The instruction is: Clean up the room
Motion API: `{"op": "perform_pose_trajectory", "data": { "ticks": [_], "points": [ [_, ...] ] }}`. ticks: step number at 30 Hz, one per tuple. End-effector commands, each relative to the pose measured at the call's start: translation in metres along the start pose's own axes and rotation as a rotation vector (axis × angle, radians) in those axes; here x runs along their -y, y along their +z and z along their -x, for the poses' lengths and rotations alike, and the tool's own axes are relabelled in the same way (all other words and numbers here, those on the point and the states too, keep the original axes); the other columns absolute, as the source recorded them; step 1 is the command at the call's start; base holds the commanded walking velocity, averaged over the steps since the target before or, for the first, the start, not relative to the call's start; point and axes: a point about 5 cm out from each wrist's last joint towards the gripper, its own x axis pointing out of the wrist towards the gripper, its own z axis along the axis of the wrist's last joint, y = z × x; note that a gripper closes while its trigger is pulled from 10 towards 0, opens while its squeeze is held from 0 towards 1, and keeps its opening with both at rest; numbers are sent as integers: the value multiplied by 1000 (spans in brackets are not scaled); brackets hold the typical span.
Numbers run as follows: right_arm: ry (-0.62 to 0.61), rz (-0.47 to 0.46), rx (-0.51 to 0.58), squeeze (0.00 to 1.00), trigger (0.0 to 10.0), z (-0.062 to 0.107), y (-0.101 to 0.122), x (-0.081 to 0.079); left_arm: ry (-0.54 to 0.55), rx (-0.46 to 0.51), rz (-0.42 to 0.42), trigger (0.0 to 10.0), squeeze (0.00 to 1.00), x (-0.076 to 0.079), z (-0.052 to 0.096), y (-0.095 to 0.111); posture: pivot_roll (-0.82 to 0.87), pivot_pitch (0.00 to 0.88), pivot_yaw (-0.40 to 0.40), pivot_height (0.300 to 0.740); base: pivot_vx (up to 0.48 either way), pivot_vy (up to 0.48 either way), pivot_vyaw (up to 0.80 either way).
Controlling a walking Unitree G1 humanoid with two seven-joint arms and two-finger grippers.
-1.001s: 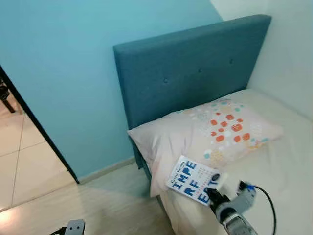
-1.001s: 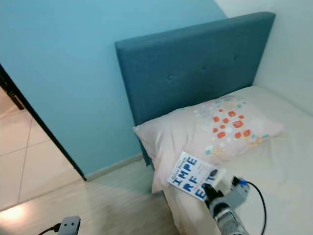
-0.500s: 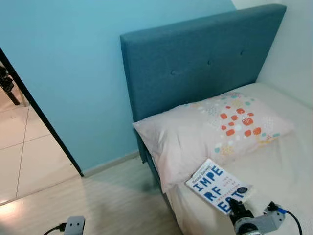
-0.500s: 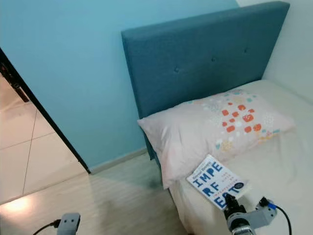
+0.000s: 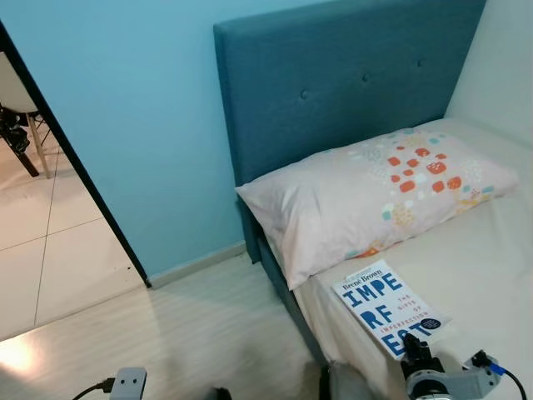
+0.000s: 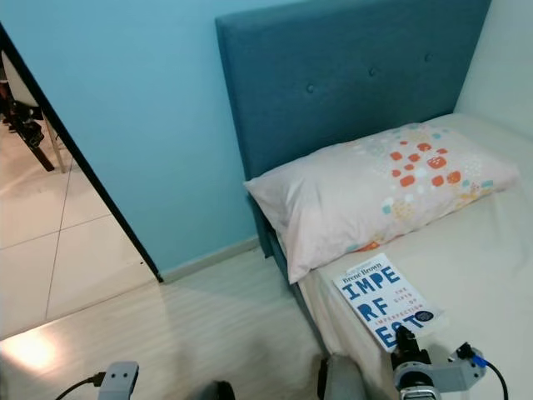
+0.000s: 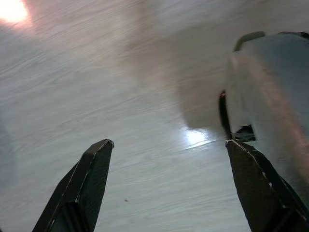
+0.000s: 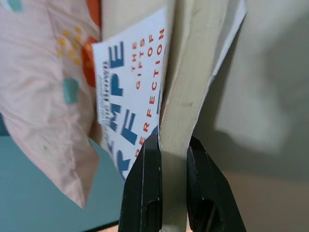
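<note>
Left of the bed [image 5: 491, 275], over pale wood floor [image 7: 145, 96], the left gripper [image 7: 169, 188] hangs with fingers spread wide. Beside the pillow [image 5: 375, 196], a white book [image 5: 387, 308] lies on the bed's sheet, its near edge pinched between the right gripper [image 8: 166, 159] fingers.

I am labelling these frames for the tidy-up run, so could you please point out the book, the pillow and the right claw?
book [image 5: 385, 305], left eye view, middle of its white cover.
pillow [image 5: 366, 198], left eye view, middle of its pale top face.
right claw [image 8: 173, 159], right wrist view, midway between the fingertips pinching the book's edge.
</note>
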Motion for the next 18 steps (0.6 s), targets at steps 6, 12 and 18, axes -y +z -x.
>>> {"op": "perform_pose_trajectory", "data": {
  "ticks": [6, 12, 18],
  "points": [
    [-117, 29, -97, 0, 10000, 6, -20, 12, 21, -13, -27, 10000, 0, -13, 2, -4, -69, 128, 98, 607, 0, 0, 0],
    [-121, 56, -106, 0, 10000, 5, -17, 11, 14, -16, -30, 10000, 0, -11, 2, -5, -74, 130, 99, 607, 0, 0, 0],
    [-141, 112, -137, 1000, 10000, 4, -16, 12, 6, -13, -28, 10000, 0, -7, 2, -5, -76, 134, 94, 607, 0, 0, 0]
  ]
}}
